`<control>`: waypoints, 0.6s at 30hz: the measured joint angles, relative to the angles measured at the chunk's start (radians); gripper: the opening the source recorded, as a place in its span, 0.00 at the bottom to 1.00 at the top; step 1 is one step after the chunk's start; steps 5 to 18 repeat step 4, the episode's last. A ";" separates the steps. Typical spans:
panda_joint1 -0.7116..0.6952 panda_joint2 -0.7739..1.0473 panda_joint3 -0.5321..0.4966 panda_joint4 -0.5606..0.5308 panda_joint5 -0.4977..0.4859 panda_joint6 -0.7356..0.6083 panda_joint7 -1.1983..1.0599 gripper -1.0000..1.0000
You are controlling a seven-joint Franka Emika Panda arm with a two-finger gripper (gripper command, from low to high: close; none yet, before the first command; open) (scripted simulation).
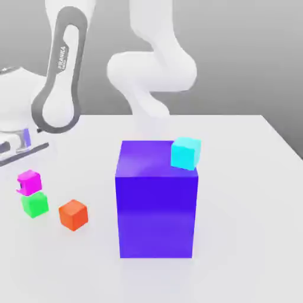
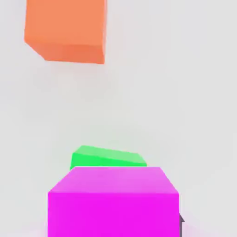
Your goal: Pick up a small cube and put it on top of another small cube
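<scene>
The small magenta cube (image 1: pixel 28 181) hangs at the exterior view's left, just above the small green cube (image 1: pixel 34 204) and shifted a little to the left of it. My gripper (image 1: pixel 25 184) reaches down from the white hand and is shut on the magenta cube, with a dark finger edge showing at the cube's side. In the hand view the magenta cube (image 2: pixel 113 203) sits close up between the fingers. The green cube (image 2: pixel 107 157) peeks out from behind it. I cannot tell whether the two cubes touch.
An orange-red cube (image 1: pixel 73 214) lies on the white table (image 1: pixel 248 195) just right of the green one, and appears as the orange-red cube (image 2: pixel 67 30) in the hand view. A big purple block (image 1: pixel 157 201) stands mid-table with a cyan cube (image 1: pixel 186 153) on its top corner.
</scene>
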 joint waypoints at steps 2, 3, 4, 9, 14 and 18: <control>-0.022 0.027 0.035 0.003 0.054 0.010 -0.039 0.00; -0.034 0.040 0.053 0.005 0.078 0.015 -0.058 0.00; -0.049 0.052 0.074 0.007 0.098 0.020 -0.072 0.00; -0.049 0.052 0.074 0.007 0.098 0.020 -0.072 0.00; -0.049 0.052 0.074 0.007 0.098 0.020 -0.072 0.00; -0.049 0.052 0.074 0.007 0.098 0.020 -0.072 0.00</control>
